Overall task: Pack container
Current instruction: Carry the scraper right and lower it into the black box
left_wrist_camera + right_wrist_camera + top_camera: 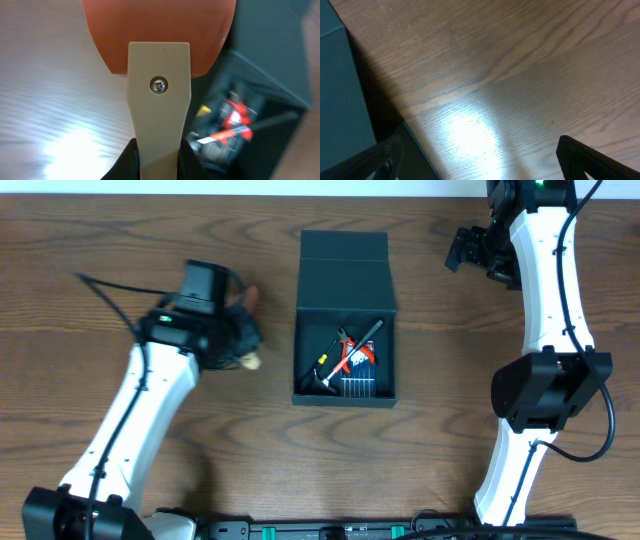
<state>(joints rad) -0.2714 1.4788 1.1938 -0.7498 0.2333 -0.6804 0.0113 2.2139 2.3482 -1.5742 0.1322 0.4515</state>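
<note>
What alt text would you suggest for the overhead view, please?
An open dark box sits mid-table, lid folded back, with red-handled pliers and other small tools inside. Just left of it, the left fingers are shut on a cream-and-orange tool. The right fingers are open and empty at the far right.

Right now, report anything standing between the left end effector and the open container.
Nothing visible does. The left end effector, shut on an orange-and-beige tool, sits left of the container, with only bare table between them, and the container's top is open.
</note>
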